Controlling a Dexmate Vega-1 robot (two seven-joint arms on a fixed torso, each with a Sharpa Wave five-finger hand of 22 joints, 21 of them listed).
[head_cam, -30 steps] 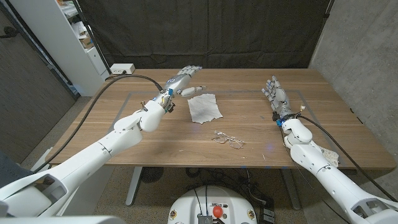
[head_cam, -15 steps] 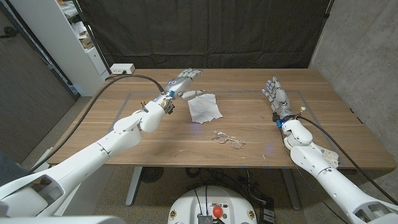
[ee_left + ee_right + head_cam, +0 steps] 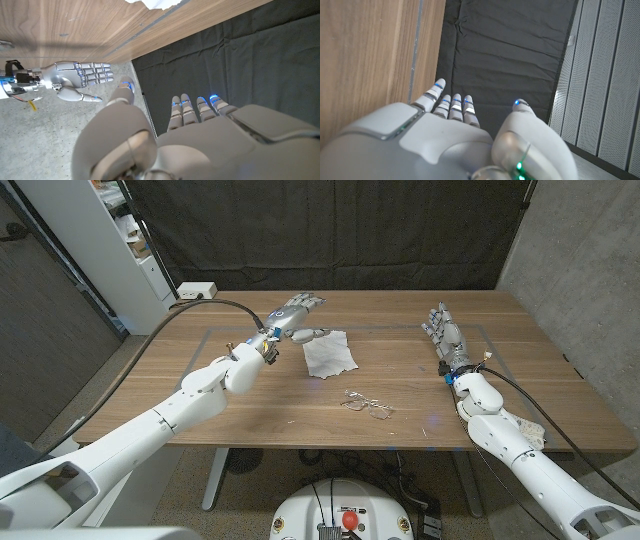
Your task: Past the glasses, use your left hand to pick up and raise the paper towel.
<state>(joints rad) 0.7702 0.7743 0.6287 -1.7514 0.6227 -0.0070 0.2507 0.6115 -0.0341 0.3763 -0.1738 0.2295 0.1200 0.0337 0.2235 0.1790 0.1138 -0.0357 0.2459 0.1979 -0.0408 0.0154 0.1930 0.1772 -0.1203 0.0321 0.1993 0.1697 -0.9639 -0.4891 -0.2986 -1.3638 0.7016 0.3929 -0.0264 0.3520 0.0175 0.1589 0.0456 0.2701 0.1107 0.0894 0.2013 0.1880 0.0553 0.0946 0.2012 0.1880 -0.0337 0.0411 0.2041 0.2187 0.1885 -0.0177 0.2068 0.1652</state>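
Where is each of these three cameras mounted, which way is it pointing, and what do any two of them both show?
Head view: fixed on the head, looking down at the table, paper towel, glasses, both arms.
Left wrist view: behind the left robot hand, facing the black curtain; towel's edge.
Right wrist view: behind the right robot hand, same curtain.
Shared: head and left wrist views both show the right robot hand.

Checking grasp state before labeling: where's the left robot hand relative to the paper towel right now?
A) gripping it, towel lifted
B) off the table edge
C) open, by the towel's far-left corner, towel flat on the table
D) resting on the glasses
C: in the head view the left robot hand is open beside the far-left corner of the paper towel, which lies flat on the table.
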